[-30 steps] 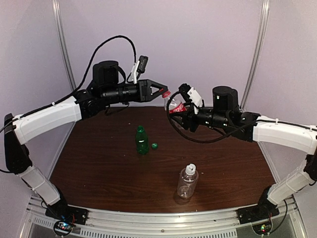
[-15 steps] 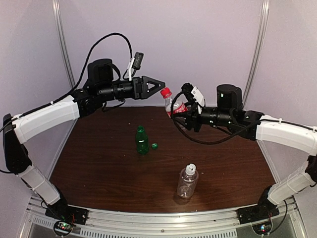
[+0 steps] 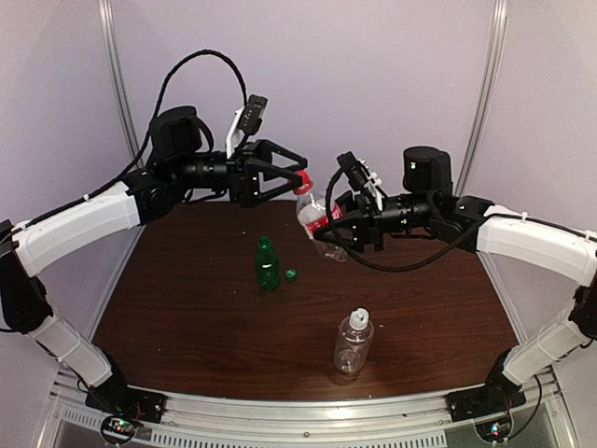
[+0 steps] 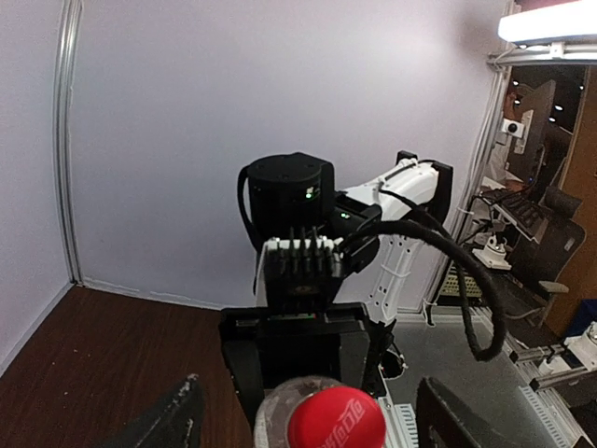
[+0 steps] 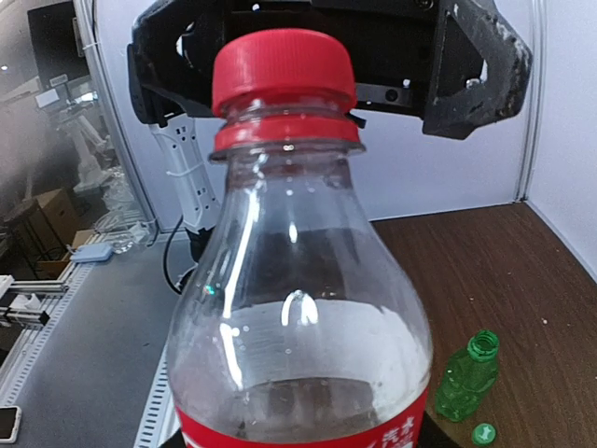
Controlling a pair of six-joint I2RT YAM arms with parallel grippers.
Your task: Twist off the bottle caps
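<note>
My right gripper [image 3: 328,230] is shut on the short clear bottle [image 3: 315,217] with the red label, holding it in the air, tilted to the left. Its red cap [image 3: 301,181] is on the neck. My left gripper [image 3: 300,177] is open, one finger on each side of that cap, not touching it. In the left wrist view the red cap [image 4: 336,420] sits between the spread fingers [image 4: 173,425]. The right wrist view is filled by the bottle [image 5: 298,317] and its cap [image 5: 283,70], which hide my right fingers. The green bottle [image 3: 268,263] stands capless beside its green cap [image 3: 291,274].
The larger clear ribbed bottle [image 3: 354,342] stands near the front of the brown table [image 3: 187,308], its white-grey cap [image 3: 359,318] on. Pale walls with metal posts [image 3: 119,84] close in the back and sides. The green bottle [image 5: 466,373] shows low right in the right wrist view.
My left gripper let go of the red cap, opened and pulled back. The right arm then tilted the bottle left, bringing the cap between the open left fingers.
</note>
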